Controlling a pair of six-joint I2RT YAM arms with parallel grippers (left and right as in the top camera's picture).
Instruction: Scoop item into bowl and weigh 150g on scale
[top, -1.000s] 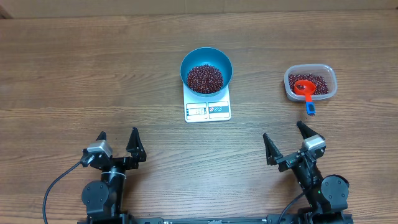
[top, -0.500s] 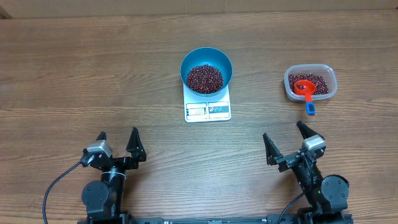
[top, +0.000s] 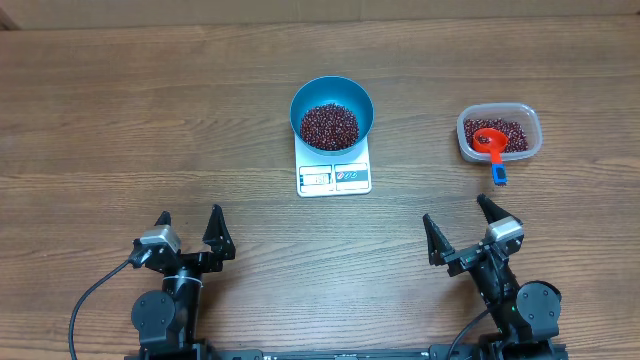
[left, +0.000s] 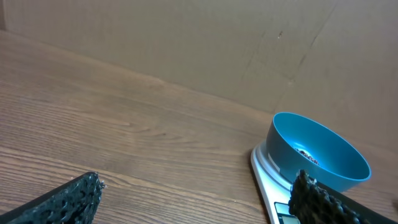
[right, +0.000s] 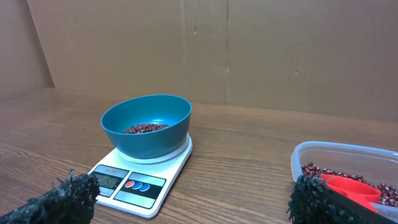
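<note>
Centrally, beans (top: 329, 124) lie in the bowl (top: 332, 88) on the scale (top: 333, 178); left gripper (top: 188, 215) and right gripper (top: 456, 211) gape empty at bottom.

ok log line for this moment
left fingers open, empty | right fingers open, empty | small dark red-brown beans in round blue bowl on white square scale | red scoop in clear plastic tub

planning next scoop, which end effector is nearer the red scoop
Right. The right end effector sits just below the red scoop; the left end effector is far off, lower left.
</note>
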